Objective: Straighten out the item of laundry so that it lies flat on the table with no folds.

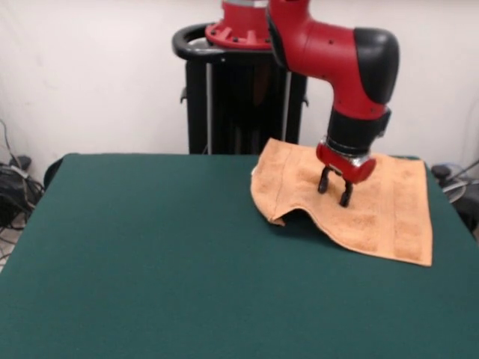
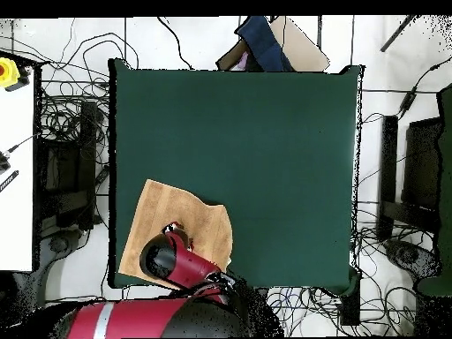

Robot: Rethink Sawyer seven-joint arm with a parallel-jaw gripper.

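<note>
The orange-tan towel (image 1: pixel 374 206) lies at the far right of the dark green table (image 1: pixel 150 262), close to the pedestal. Its front left edge is humped up in a fold with a shadow under it. In the overhead view the towel (image 2: pixel 168 212) sits at the table's lower left corner, partly hidden by the arm. My gripper (image 1: pixel 334 191) hangs just above the towel's middle, its two black fingers (image 1: pixel 324 181) apart and holding nothing. In the overhead view the gripper (image 2: pixel 175 231) shows only as a small red part beside the arm's black elbow.
The black pedestal (image 1: pixel 239 97) stands behind the table's far edge. Cables lie on the floor at the left (image 1: pixel 15 187) and around the table (image 2: pixel 71 115). A blue and brown object (image 2: pixel 265 44) lies beyond the table's top edge in the overhead view.
</note>
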